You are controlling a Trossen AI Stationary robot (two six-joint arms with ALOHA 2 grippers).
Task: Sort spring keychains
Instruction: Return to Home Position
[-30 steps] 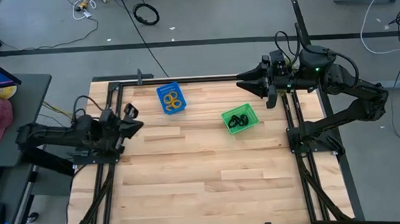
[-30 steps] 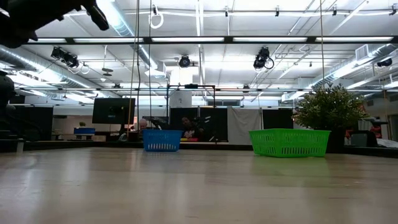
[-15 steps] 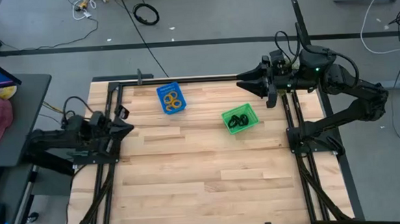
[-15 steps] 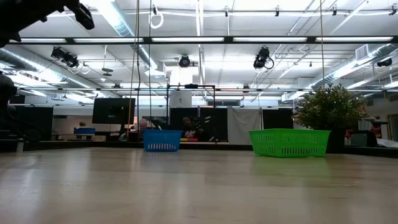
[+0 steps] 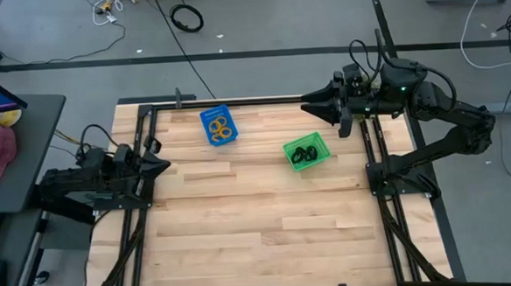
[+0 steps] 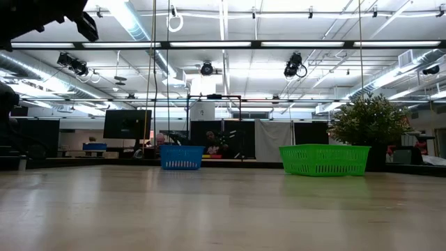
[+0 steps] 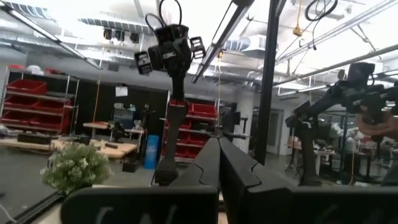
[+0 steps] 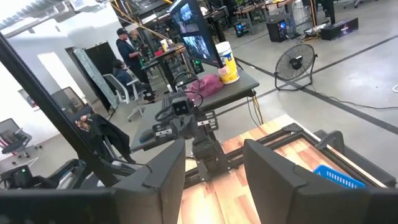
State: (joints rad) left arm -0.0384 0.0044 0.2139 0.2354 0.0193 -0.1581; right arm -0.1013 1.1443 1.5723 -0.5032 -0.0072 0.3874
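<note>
Spring keychains point(image 5: 221, 127) of the orange kind lie heaped in the blue bin point(image 5: 207, 119) toward the far side of the surface point(image 5: 260, 222), and the black keychains point(image 5: 303, 154) sit tangled in the green bin point(image 5: 319, 143), just to the right of it and a touch nearer. Neither pile is anywhere close to a gripper. Over on the left edge of the surface the left gripper point(image 5: 162, 162) points inward, well apart from the blue bin, its fingers point(image 7: 205, 163) pressed together into a single dark wedge with nothing between them. Up at the far right, the right gripper point(image 5: 308, 106) hangs above the far edge of the surface, near the green bin but clear of it, its fingers point(image 8: 163, 171) partly open with bare wood showing in the gap (empty, both of them). From table height the two bins stand side by side at the far edge, blue on the left and green on the right, and their walls hide every coil inside. Only a corner of the blue bin creeps into the right wrist view, cut off by the gripper's finger. Counting the coils from above is hard: the orange ones read as a few overlapping loops, the black ones as one dark knot. Both bins are plastic with slotted, basket-like walls; the surface is pale butcher-block wood in long planks; the keychains are small coiled rings.
</note>
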